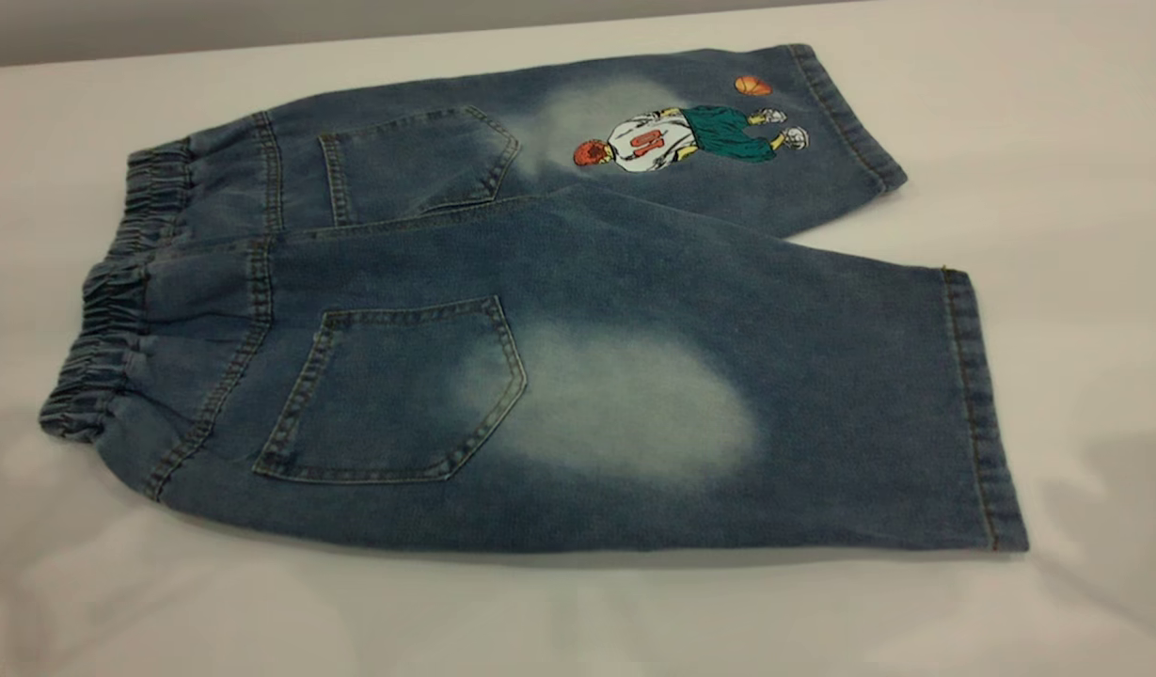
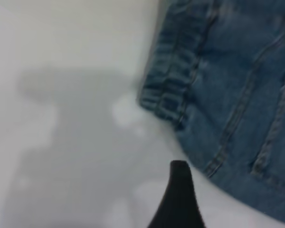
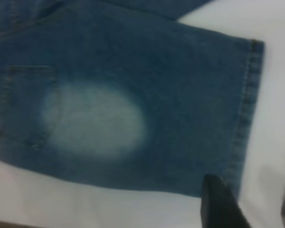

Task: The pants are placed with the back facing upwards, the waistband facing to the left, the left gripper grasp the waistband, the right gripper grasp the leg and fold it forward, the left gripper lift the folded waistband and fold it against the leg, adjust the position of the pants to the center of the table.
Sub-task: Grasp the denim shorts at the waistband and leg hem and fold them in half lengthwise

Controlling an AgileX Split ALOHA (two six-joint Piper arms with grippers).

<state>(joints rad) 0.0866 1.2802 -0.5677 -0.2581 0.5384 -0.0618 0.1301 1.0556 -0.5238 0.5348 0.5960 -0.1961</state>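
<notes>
The blue denim pants [image 1: 578, 310] lie flat on the table [image 1: 1057, 141], back pockets up. The gathered waistband [image 1: 117, 291] is at the left. The near leg [image 1: 634, 404] has a pale oval patch; the far leg carries the basketball-player print [image 1: 681, 136]. Neither gripper shows in the exterior view. In the left wrist view, my left gripper [image 2: 226, 190] hovers open over bare table just off the waistband's [image 2: 173, 80] near corner, with one black finger [image 2: 180, 199] showing. In the right wrist view, my right gripper [image 3: 249, 187] hangs open above the near leg's [image 3: 133, 95] hem corner.
The table's far edge [image 1: 352, 42] runs behind the pants. Whitish table surface lies on all sides of the pants, widest at the front [image 1: 578, 621] and right. Arm shadows fall on the table at the left [image 2: 71, 142].
</notes>
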